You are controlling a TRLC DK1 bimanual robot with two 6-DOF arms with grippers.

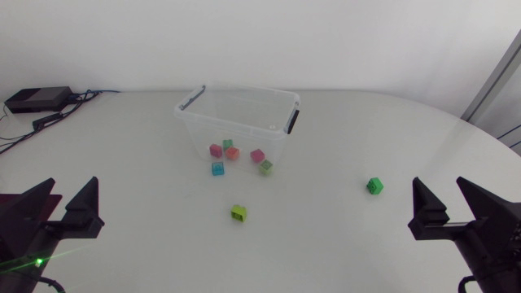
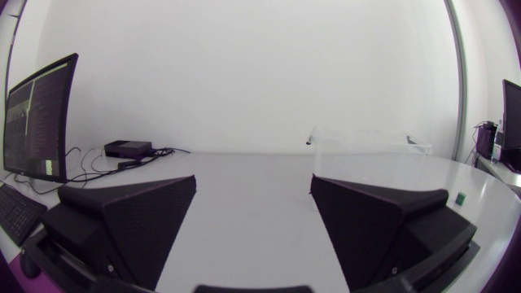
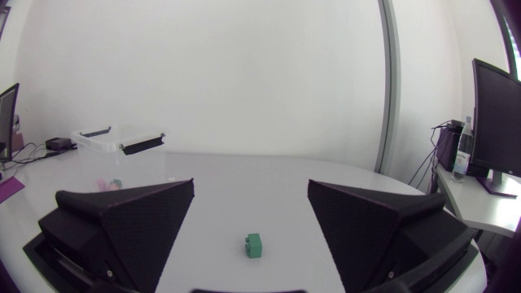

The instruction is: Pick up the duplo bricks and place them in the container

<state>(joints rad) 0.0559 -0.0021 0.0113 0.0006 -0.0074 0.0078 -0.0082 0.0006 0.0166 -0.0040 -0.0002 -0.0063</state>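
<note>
duplo bricks lie in two groups. several show within the outline of the clear container: a magenta brick, a red brick, a pink brick and a small dark green one. a cyan brick and an olive green brick sit at the container's near wall, and i cannot tell whether they are inside it or just in front. the container stands upright toward the far side of the white table, its black handles at the rim.

two bricks are loose on the table. a lime brick lies on the near side of the container, apart from it. a green brick lies off toward my right arm, well apart from the container.

my left gripper is well above the table at the near left, fingers spread wide with nothing between them. my right gripper is at the near right, likewise spread and holding nothing. in the right wrist view the green brick lies on the table ahead of the gripper, in line with the gap between its fingers and touching neither.
</note>
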